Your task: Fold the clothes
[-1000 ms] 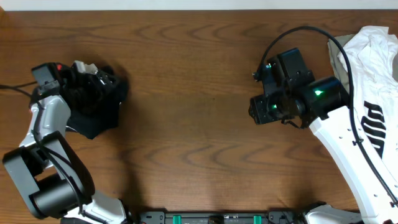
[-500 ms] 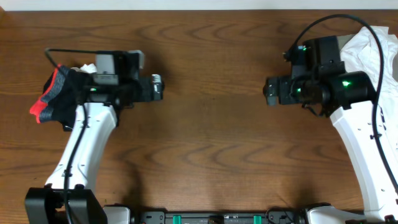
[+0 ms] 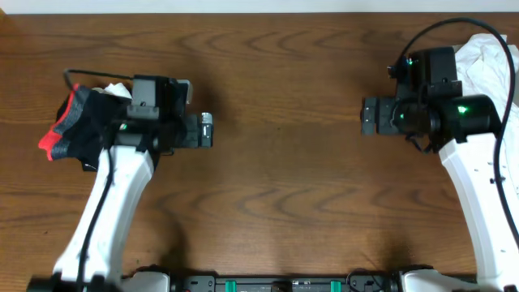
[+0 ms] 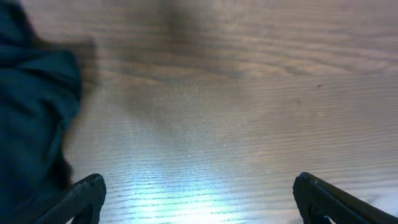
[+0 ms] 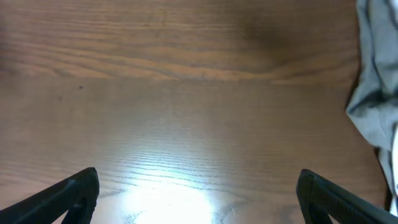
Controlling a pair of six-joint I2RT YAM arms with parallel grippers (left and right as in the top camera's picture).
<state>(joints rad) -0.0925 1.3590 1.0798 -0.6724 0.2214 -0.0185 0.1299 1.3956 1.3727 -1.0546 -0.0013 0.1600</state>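
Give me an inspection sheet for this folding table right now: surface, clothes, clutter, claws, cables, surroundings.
Surface: wooden table, bare wood between the two arms.
Job's things: black pants bundled at the left, red-and-grey waistband showing; white clothes heaped at the far right corner.
Clutter: nothing seen.
Claws: left claw open and empty over bare wood; right claw open and empty.
Cables: black cable loops above the right arm and over the white clothes; thin cable beside the pants.
Surroundings: dark rig base at the near edge.
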